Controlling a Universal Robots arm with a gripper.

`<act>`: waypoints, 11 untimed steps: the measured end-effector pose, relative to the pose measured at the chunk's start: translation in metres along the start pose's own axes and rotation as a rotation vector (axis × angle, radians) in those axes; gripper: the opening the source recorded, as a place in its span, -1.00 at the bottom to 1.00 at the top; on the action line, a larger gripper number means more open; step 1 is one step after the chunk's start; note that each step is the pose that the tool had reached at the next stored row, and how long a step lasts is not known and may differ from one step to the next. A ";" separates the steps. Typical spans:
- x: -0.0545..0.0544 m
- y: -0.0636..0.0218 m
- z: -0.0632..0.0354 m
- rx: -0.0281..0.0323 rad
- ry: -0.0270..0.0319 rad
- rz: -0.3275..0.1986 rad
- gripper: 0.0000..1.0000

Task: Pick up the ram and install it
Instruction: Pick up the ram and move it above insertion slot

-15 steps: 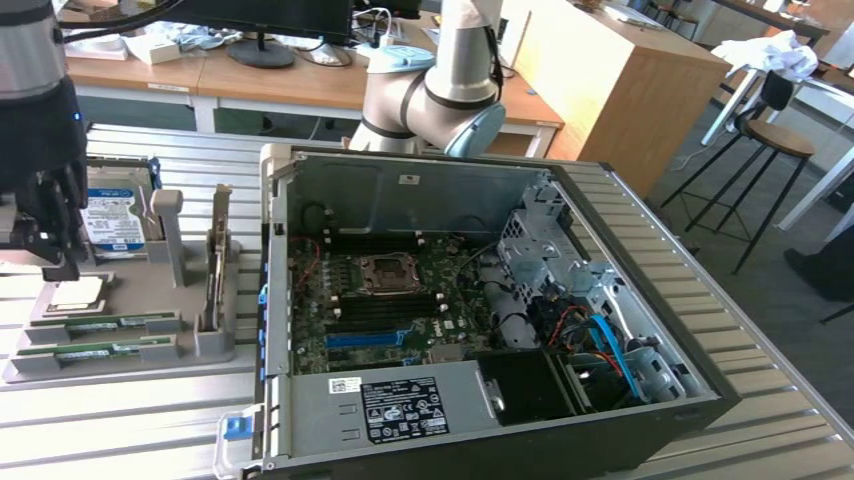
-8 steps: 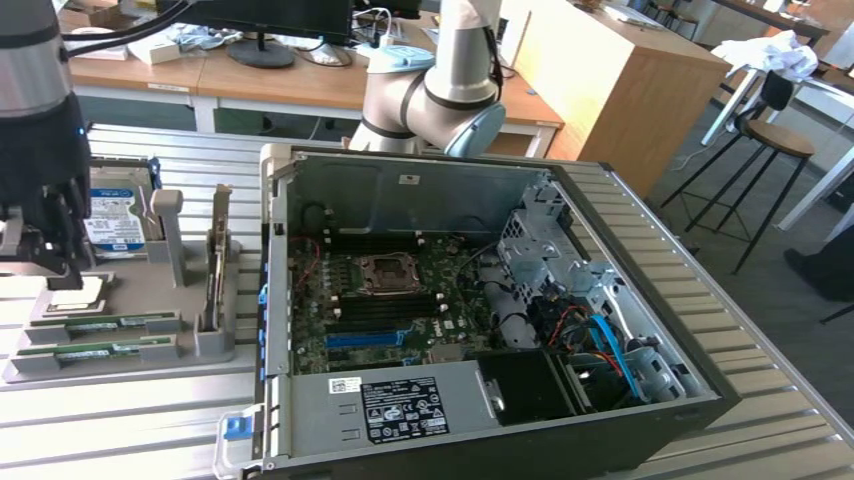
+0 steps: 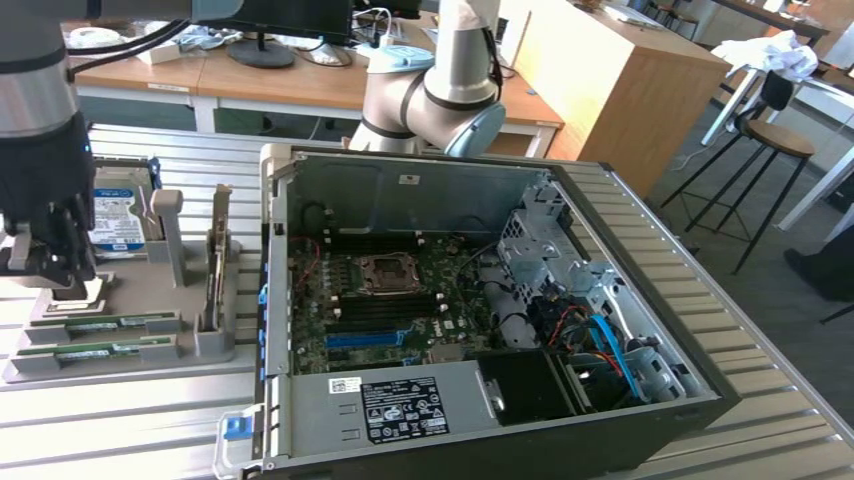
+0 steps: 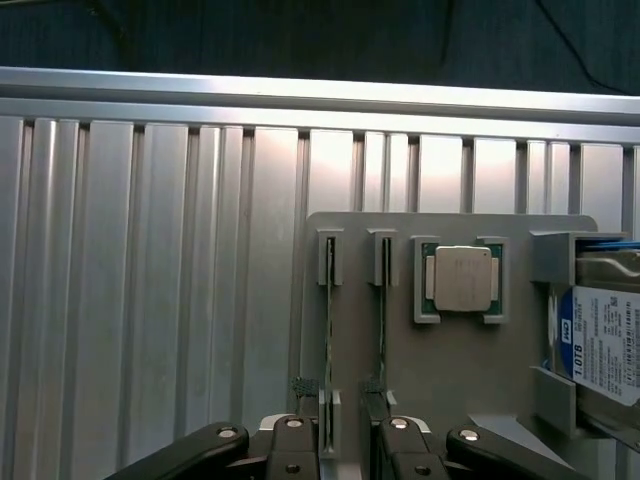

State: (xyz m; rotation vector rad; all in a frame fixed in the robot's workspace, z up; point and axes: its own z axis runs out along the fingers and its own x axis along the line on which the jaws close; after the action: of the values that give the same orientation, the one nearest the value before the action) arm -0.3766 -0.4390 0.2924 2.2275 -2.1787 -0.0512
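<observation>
While the gripper (image 4: 345,440) hangs over the gray holder (image 3: 200,345), its fingers (image 4: 298,452) are spread apart and hold nothing. The holder sits on the table (image 3: 134,420) at about nine o'clock from the open computer case (image 3: 534,300), on the exterior view's left. Two green ram sticks stand on edge in it, side by side. The first ram stick (image 3: 104,324) is beside the small square chip (image 4: 462,278). The second ram stick (image 3: 94,350) is at about six o'clock from the first. Neither one has been lifted. The hard drive (image 3: 118,215) stands at about twelve o'clock from the chip.

I think the close spacing is the tricky part. The sticks are thin and near each other, so a finger coming down a bit off line could bump the wrong stick or land on a holder post. If the stick is pinched crooked, it could tilt or slip. The slots on the green board (image 3: 387,315) inside the case look narrow, with wires (image 3: 587,330) at about three o'clock, so a tilted stick could jam or catch there.
</observation>
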 end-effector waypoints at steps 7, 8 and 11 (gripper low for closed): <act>0.000 -0.0004 0.0098 -0.0002 0.0002 -0.004 -0.40; 0.000 -0.0005 0.0111 -0.0001 0.0002 -0.004 -0.40; 0.000 -0.0006 0.0152 -0.0001 0.0002 -0.006 -0.40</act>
State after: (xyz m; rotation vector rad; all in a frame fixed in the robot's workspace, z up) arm -0.3766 -0.4390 0.2773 2.2339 -2.1719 -0.0511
